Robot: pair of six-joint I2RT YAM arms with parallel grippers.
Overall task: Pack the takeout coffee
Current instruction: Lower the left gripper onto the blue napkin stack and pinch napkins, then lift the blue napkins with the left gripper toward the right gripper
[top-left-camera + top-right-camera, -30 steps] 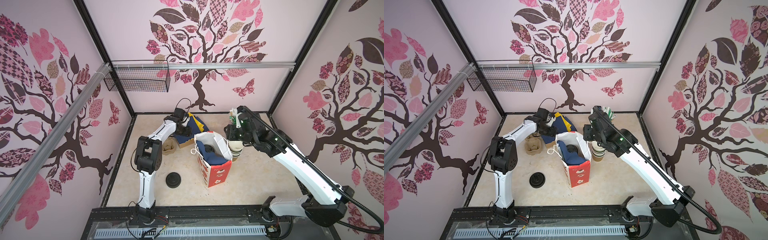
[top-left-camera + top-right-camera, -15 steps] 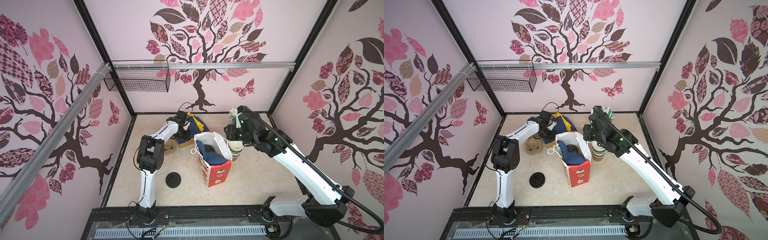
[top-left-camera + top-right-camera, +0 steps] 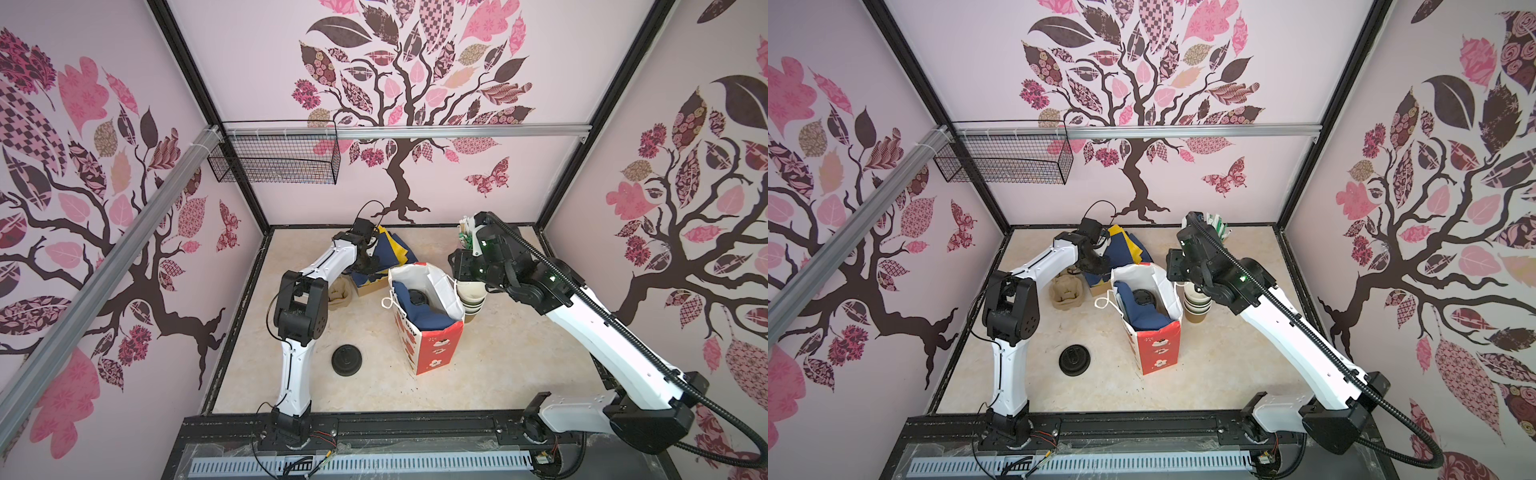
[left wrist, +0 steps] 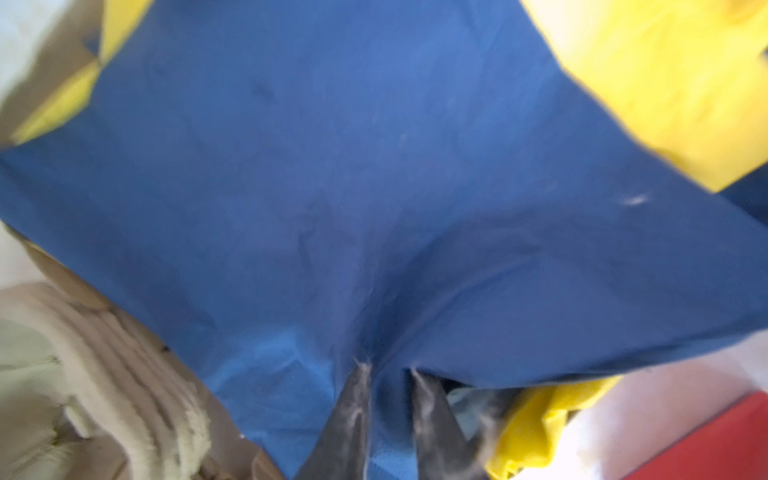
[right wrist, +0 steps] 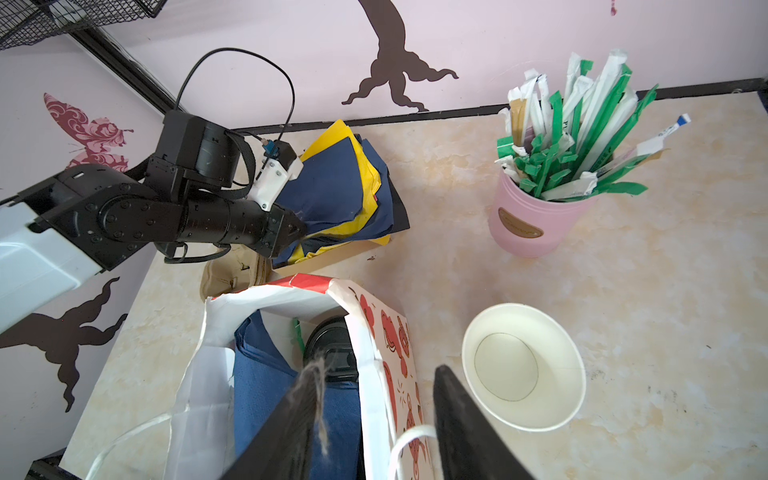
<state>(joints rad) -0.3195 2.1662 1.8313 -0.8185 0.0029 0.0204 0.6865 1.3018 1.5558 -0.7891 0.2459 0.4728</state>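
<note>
While the left gripper [image 4: 388,370] pinches a fold of the top blue napkin [image 4: 332,187], its fingertips drawn almost together on the sheet, the aim is to bring away that one sheet alone. The napkin stack [image 3: 390,251] sits in a cardboard tray [image 5: 332,254] on the far side, just left of the paper bag [image 3: 432,353]. A slow, straight lift looks best, so that any yellow sheet [image 4: 665,83] clinging below drops off before the swing to the right.

The right gripper [image 5: 376,368] is spread, one finger above the bag's mouth and one beyond its right wall, not visibly clamping. It should hold there, as the mouth is already wide for the drop. One lidded coffee cup [image 3: 417,297] already stands inside the bag among blue napkins; a second I cannot see. Lower the napkin beside that lid rather than onto the bag's rim, and steer clear of the empty nested cups [image 5: 523,365] just right of the bag.
</note>
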